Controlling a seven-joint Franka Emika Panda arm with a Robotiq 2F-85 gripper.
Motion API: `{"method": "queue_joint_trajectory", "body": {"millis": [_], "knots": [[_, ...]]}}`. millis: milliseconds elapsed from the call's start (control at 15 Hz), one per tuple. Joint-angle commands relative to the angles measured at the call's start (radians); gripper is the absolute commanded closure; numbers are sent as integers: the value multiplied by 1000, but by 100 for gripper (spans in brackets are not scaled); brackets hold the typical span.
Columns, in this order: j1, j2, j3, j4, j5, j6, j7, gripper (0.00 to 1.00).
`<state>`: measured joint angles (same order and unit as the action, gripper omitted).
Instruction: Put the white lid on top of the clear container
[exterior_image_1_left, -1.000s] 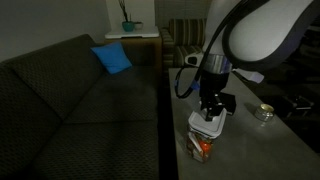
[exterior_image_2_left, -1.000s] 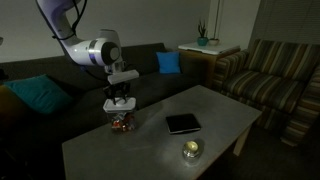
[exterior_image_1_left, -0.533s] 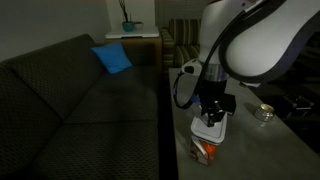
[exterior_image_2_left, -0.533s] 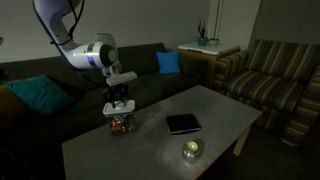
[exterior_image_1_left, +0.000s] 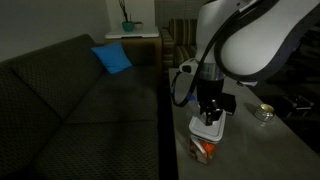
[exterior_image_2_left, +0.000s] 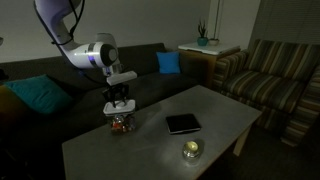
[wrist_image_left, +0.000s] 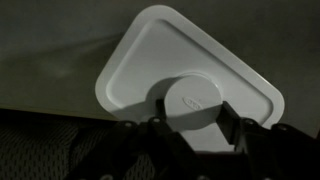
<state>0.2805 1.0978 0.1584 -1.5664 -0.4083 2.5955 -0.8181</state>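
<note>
Standing near the edge of the grey bench (exterior_image_2_left: 150, 145) by a dark sofa (exterior_image_1_left: 70, 90), the container (exterior_image_1_left: 203, 149) sits under the lid (wrist_image_left: 170, 55), whose round knob the gripper (wrist_image_left: 193, 116) pinches. A black square (exterior_image_2_left: 183, 124) and a dish (exterior_image_2_left: 190, 149) lie well apart from it.

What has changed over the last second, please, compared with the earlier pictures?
The claw, gripping the white lid, came down toward the clear container, mostly in the first half second, and is now close over it. The container, the black flat square and the small round dish stayed put.
</note>
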Motion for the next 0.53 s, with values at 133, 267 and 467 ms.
{"method": "queue_joint_trajectory", "body": {"millis": [133,267,467], "knots": [[42,-4,-39,3,-31,-60,60,6],[53,-16,-47,-4,-47,-80,82,0],[71,-32,-61,-13,-72,-107,118,0]]}}
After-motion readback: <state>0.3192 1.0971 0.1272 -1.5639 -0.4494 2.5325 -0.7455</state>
